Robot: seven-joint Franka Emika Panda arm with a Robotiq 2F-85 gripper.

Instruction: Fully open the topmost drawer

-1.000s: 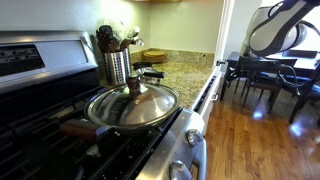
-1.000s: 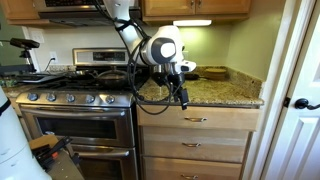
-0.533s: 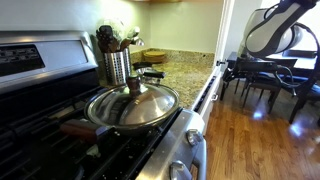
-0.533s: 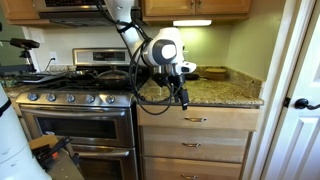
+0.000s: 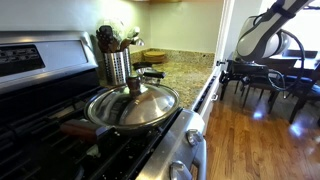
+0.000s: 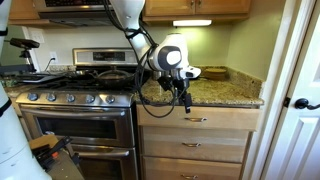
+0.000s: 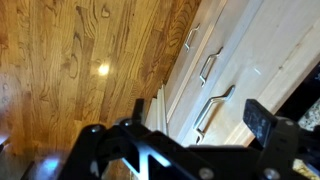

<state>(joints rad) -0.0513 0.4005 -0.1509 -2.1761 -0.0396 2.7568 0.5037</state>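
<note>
Progress is nil: the topmost drawer (image 6: 220, 119) stands only slightly open right under the front edge of the granite surface (image 6: 225, 93), so nearly the whole pull is left. The gripper (image 6: 184, 99) hangs out past that front edge, above the drawer's handle and not touching it, jaws spread wide (the wrist view shows this best). The stove (image 6: 80, 110) flanks one side and a door (image 6: 300, 60) the other; outward over the floor looks open.

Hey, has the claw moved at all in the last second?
Yes. In an exterior view the claw has shifted slightly right and down, nearer the topmost drawer's handle.
</note>
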